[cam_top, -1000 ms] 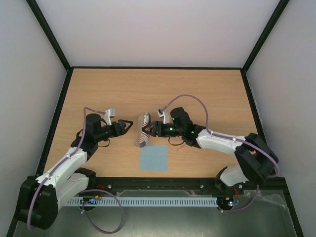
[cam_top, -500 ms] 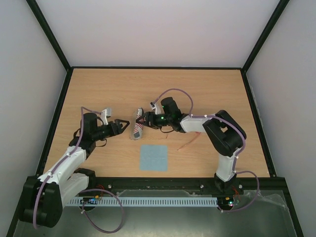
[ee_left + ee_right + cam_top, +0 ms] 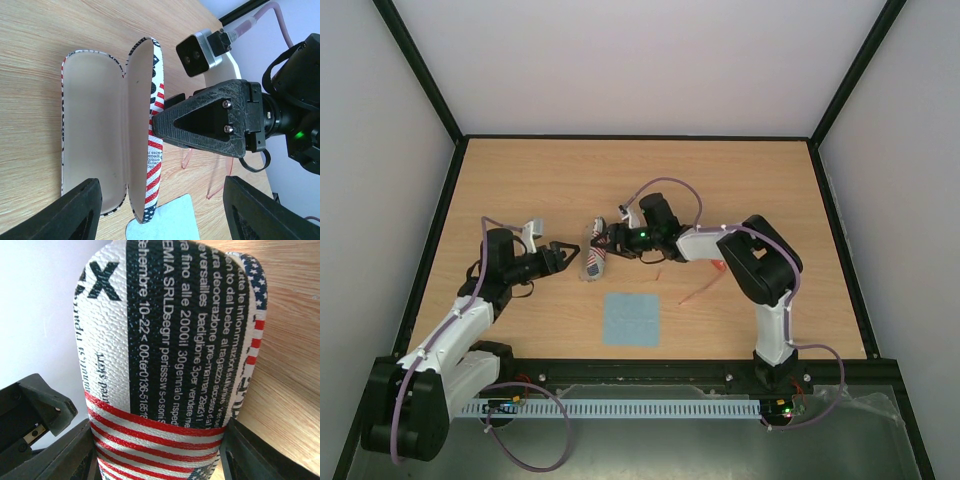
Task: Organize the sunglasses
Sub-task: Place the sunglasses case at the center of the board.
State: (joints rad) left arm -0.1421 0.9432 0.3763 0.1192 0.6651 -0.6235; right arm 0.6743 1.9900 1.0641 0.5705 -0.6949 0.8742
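The stars-and-stripes case (image 3: 592, 259) stands open on its edge left of the table's middle. My right gripper (image 3: 606, 244) is shut on its outer shell (image 3: 165, 365), with a finger against each side. In the left wrist view the case's beige inside (image 3: 95, 115) faces my left gripper (image 3: 165, 215). That gripper (image 3: 570, 254) is open just left of the case and holds nothing. The sunglasses (image 3: 700, 291), thin and red-orange, lie on the wood right of the case. Their temple arms (image 3: 215, 185) show behind the right gripper.
A square light-blue cloth (image 3: 631, 319) lies flat on the table nearer the arm bases, below the case; its corner (image 3: 170, 220) shows under the case's end. A black frame edges the table on all sides.
The right arm has swung left with the case in its gripper, bringing it close to the left gripper. The sunglasses now lie uncovered on the table. The left gripper has barely moved.
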